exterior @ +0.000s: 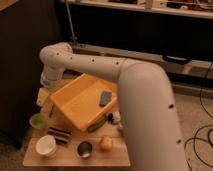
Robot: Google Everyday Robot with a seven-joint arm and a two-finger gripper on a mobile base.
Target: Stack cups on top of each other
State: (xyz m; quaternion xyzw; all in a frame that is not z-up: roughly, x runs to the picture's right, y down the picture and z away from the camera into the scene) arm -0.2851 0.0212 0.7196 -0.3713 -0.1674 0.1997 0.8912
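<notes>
Three cups stand apart on a small wooden table (115, 161). The white cup (45, 146) with a wide rim is at the front left. The shiny dark metal cup (84, 148) is to its right. The pale green cup (36, 120) is at the left edge, behind the white one. My gripper (43, 97) hangs below the white wrist at the table's back left, above and behind the green cup. It touches none of the cups.
A big yellow tray (75, 102) lies tilted across the table's back, with a grey object (105, 97) in it. A black-and-white striped block (59, 135) lies between the green and white cups. A yellowish lump (105, 144) sits right of the metal cup. My white arm (145, 100) arches over the right side.
</notes>
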